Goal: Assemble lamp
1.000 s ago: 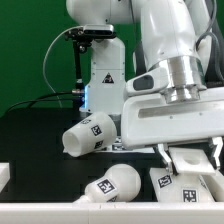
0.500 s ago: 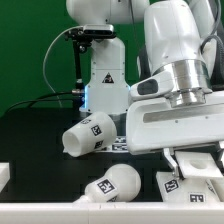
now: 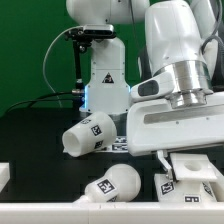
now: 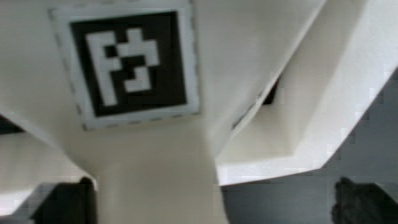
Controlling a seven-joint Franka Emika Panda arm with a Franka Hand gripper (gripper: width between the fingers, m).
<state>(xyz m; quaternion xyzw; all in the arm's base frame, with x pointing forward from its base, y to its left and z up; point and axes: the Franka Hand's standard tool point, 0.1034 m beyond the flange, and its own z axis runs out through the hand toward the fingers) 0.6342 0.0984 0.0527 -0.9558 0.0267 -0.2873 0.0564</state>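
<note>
The lamp base with its stem (image 3: pixel 192 178) lies at the front of the exterior view's right, directly under my gripper (image 3: pixel 188 160). In the wrist view the white stem (image 4: pixel 151 150) with its square tag (image 4: pixel 121 65) runs between my two dark fingertips (image 4: pixel 68 202), closer to that one. The jaws stand wide apart, with a gap on the other side of the stem. The tapered shade (image 3: pixel 88 134) lies on its side in the middle. The rounded bulb (image 3: pixel 112 185) lies in front of it.
The big white robot body (image 3: pixel 104 70) stands at the back with cables to the exterior view's left. The marker board (image 3: pixel 119 144) lies behind the shade. A white ledge (image 3: pixel 40 206) runs along the front edge, and a white block (image 3: pixel 4 175) sits at the far left.
My hand has shifted a little to the exterior view's right and slightly down over the base. The shade and bulb have not moved, but the base has shifted a little to the exterior view's right and toward the front.
</note>
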